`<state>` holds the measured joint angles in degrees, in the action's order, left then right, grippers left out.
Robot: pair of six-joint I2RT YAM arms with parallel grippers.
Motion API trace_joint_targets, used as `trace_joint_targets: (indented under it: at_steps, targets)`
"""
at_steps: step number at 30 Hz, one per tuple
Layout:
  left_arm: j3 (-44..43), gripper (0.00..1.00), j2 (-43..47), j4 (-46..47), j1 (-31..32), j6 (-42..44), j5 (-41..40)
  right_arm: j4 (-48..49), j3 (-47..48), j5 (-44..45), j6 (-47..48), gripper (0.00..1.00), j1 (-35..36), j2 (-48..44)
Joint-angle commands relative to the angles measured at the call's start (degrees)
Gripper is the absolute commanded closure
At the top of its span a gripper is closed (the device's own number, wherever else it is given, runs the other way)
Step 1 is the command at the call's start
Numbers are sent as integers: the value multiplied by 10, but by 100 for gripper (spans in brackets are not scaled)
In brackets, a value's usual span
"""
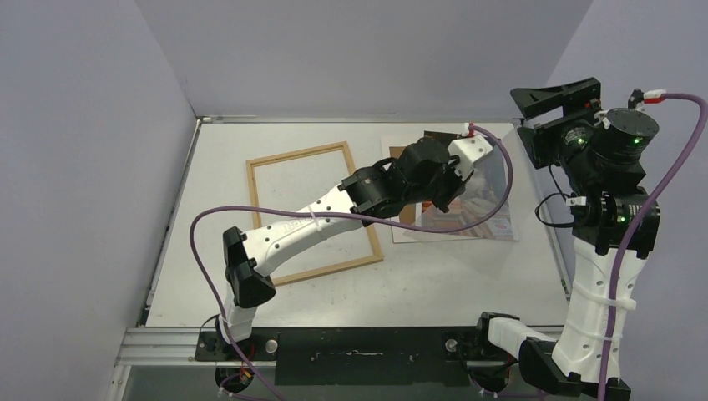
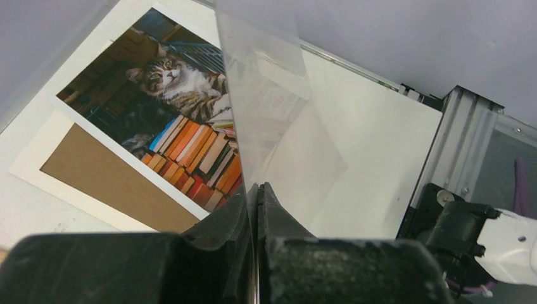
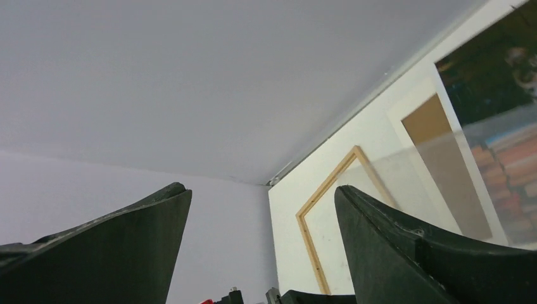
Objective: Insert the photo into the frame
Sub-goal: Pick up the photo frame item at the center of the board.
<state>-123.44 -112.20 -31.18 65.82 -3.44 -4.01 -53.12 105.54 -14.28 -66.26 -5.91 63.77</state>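
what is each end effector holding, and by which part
The left end effector pinches a clear sheet by one edge. The right end effector is open, holding nothing.

Overhead feed: the frame [image 1: 296,154] lies flat on the table [image 1: 434,280], left of centre and a bit skewed, w/ bare table showing through it. L arm [image 1: 288,230] stretches diag. over the frame's right rail. The left gripper [image 1: 442,196] is high over the left part of the photo [image 1: 472,213]; I can't see the jaws under the wrist. Photo lies just right of the frame, not touching it, w/ a brown board [image 1: 407,213] showing at its left edge. A clear sheet [image 1: 498,180] stands tilted over the photo's right half. R arm [image 1: 597,284] is upright at the table's right edge, the right gripper [image 1: 534,109] high up, well apart from the photo. Purple cables [image 1: 200,251] loop off both arms.
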Motion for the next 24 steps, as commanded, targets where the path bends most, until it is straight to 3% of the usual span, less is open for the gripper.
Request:
trace_joint_targets:
  at_steps: [1, 7, 12, 16, 24]
  targets:
    - [-36, 100, 67, -26, -31, -10, 61, 143, 27, -100, 112, 12, 3, 18]
    - [-30, 100, 133, -56, -88, 12, 161, 240, -8, -121, 254, 2, 4, -16]
    - [-19, 100, 194, -77, -153, 50, 255, 294, -54, -213, 365, 0, 4, -40]
    - [-1, 100, 249, -138, -190, 180, 332, 333, -89, -301, 409, 0, 4, -43]
    - [-10, 100, 291, -175, -284, 216, 440, 489, -207, -433, 459, 0, 6, -104]
